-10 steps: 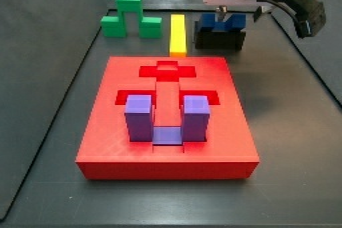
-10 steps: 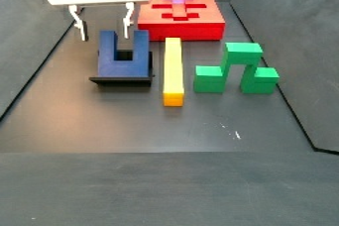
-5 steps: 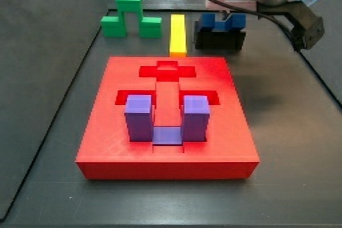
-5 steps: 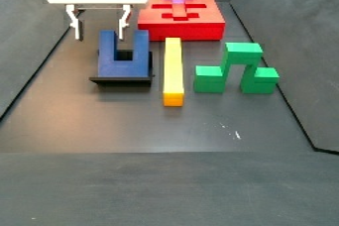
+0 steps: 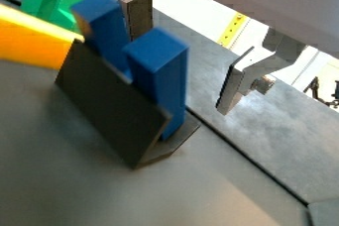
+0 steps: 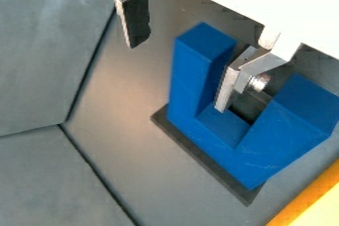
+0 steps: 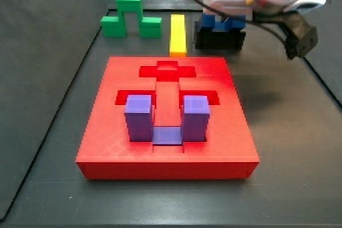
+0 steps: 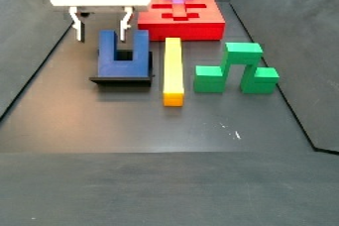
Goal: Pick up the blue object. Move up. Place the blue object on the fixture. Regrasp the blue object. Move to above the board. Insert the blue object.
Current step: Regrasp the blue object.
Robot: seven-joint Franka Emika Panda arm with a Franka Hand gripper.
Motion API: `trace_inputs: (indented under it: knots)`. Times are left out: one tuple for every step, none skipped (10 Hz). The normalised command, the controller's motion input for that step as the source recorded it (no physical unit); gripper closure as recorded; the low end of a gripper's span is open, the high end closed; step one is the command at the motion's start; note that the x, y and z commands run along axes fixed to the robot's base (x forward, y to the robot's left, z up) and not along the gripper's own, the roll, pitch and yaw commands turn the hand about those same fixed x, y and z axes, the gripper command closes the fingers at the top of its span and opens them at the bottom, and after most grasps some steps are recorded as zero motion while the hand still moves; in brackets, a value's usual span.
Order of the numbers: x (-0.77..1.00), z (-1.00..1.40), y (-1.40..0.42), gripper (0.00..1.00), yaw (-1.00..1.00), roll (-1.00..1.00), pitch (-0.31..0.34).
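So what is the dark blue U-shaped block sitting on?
The dark blue U-shaped block sits on the black fixture, prongs up. The block covers the fixture's top, but its rim still shows. The open gripper straddles one prong.

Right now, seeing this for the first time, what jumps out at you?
The big red board fills the table's middle, with a purple block sitting in it. Behind it, the open gripper hovers around the blue object, which rests on the black fixture beside a yellow bar and a green block.

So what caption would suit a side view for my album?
Open gripper hovering over the blue object resting on the fixture.
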Motion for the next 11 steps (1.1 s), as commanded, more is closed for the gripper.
trace_inputs:
  knots:
    - [0.06,-0.05,-0.05,0.00,0.00,0.45,0.140]
    - [0.09,0.00,-0.01,0.00,-0.04,0.41,0.203]
    - [0.08,-0.09,0.00,0.00,-0.04,0.37,0.140]
    - [0.05,-0.14,0.00,0.00,-0.04,0.27,0.094]
    - [0.02,-0.19,0.00,0.00,-0.02,0.11,0.020]
    - [0.00,-0.11,0.00,0.00,0.00,0.00,0.000]
    - [0.00,-0.07,0.00,0.00,0.00,-0.03,0.000]
    - [0.00,-0.10,0.00,0.00,0.00,-0.03,-0.011]
    - [0.00,-0.13,0.00,0.00,0.00,-0.01,-0.020]
    - [0.00,0.00,0.00,0.00,0.00,0.00,0.000]
    - [0.00,0.00,0.00,1.00,0.00,0.00,0.000]
